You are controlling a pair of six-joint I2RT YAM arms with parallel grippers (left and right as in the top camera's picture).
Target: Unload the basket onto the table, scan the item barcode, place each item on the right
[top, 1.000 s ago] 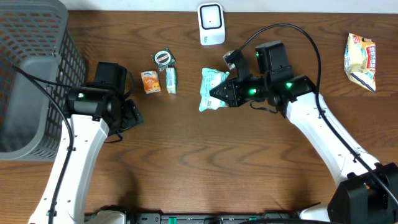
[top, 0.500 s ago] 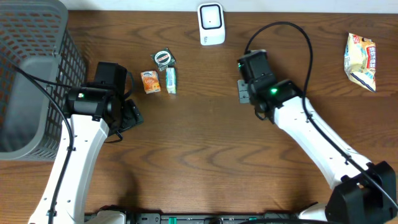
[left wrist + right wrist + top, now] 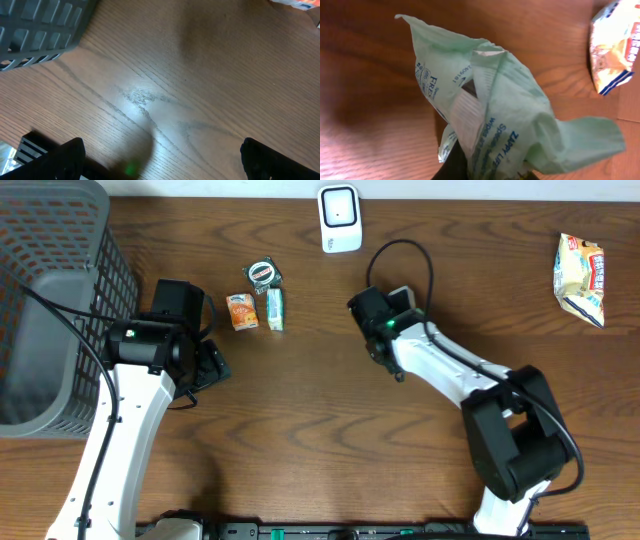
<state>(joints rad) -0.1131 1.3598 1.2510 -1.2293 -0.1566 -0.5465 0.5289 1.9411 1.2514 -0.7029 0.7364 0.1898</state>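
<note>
Right wrist view first: shows the right tool (image 3: 470, 167) closed almost fully on a crumpled pale green packet (image 3: 490, 115), pinching it at its lower end, with blue print turned toward the lens and no barcode to be made out among the creases. Seems to hold it off the tabletop (image 3: 365, 125), not resting on it. Reads as the setting-down step: item still in the grip, not yet let go. From overhead, cannot find the packet at all, hidden under the folded right arm; places that arm's wrist near the white scanner (image 3: 340, 218) at the far edge, on the robot's side of it and not touching. Calls next for lowering the packet to the tabletop, then opening the tool to let it go. Finds the left tool (image 3: 162, 165) spread fully wide, nothing between its jaws, hanging over bare wood beside the grey basket (image 3: 40, 25). Leaves the yellow snack bag (image 3: 612, 47) lying well apart from the packet.
</note>
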